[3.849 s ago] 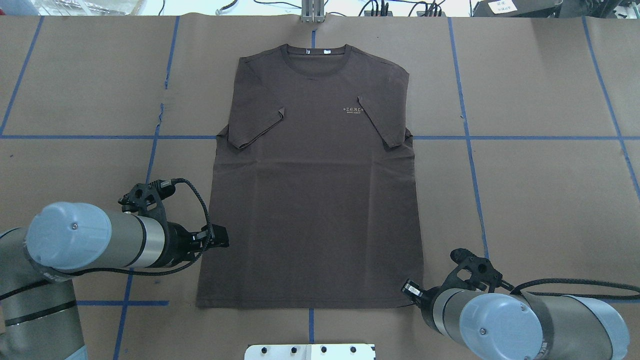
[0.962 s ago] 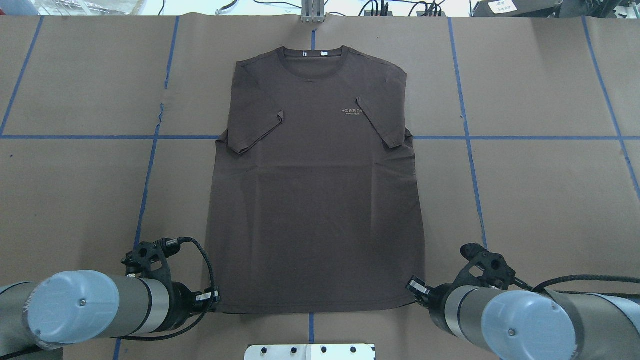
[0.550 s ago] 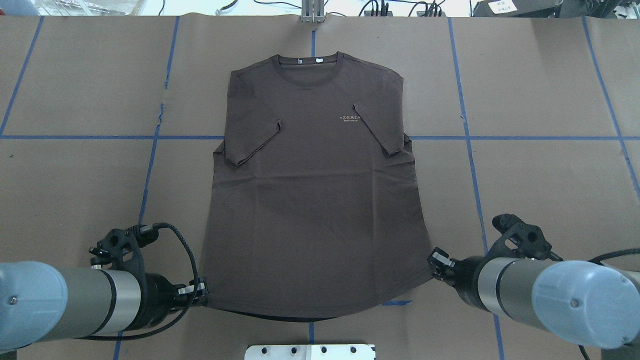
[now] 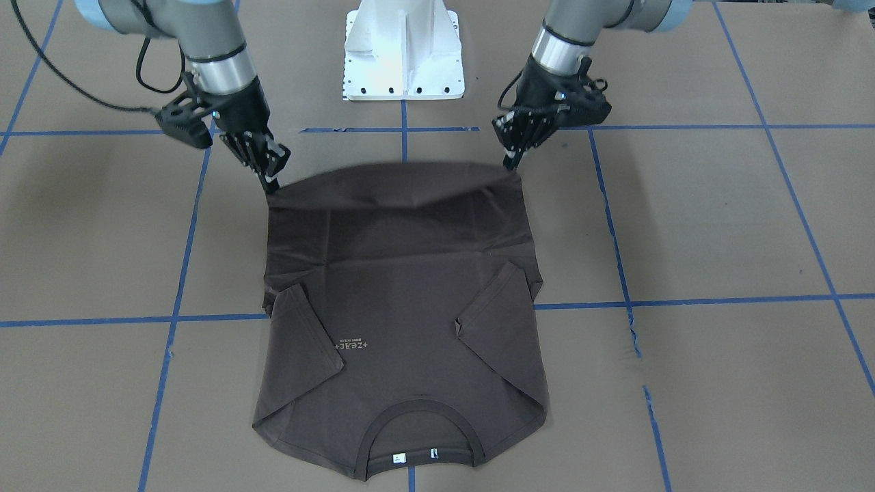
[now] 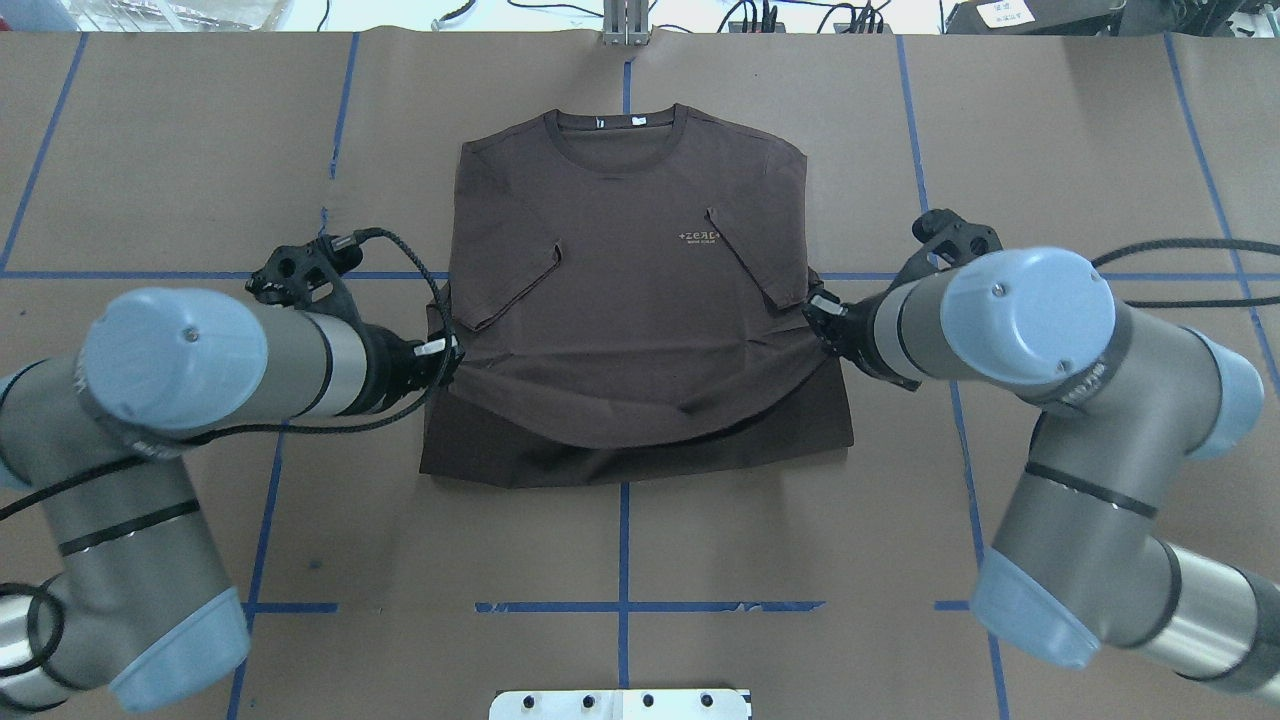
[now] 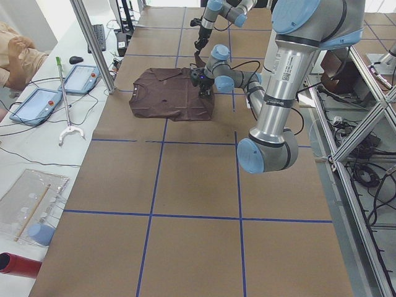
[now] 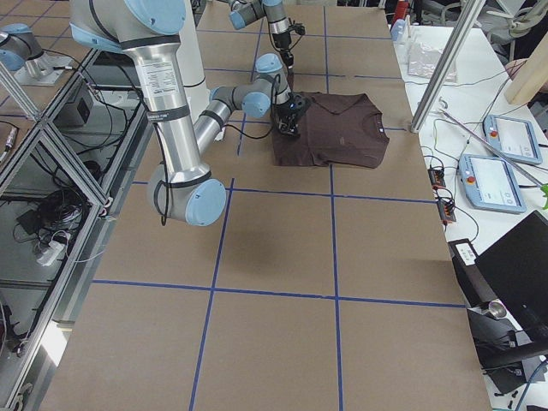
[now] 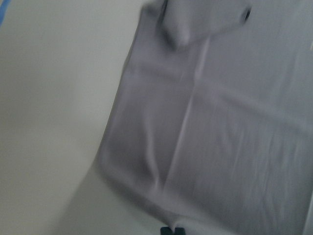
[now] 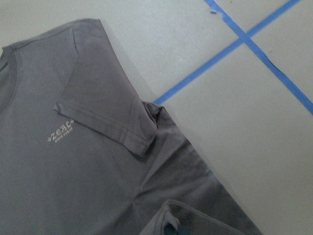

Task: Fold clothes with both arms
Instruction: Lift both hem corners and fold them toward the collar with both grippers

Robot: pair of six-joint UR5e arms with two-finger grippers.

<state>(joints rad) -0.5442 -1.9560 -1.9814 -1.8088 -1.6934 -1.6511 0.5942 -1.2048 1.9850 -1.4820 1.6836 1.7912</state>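
Brown T-shirt (image 4: 403, 273) hem in both hands (image 4: 509, 162) (image 4: 272, 183)

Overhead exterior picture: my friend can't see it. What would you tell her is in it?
The fingers of a robot's left gripper and right gripper pinch the bottom corners of a dark brown T-shirt, holding its hem up over its middle. Its collar end lies flat on a brown table marked with blue tape lines.

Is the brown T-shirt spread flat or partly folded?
Partly folded. The left fingers and right fingers hold the hem corners of the T-shirt over its middle, a doubled layer shows below, and both sleeves lie folded inward.
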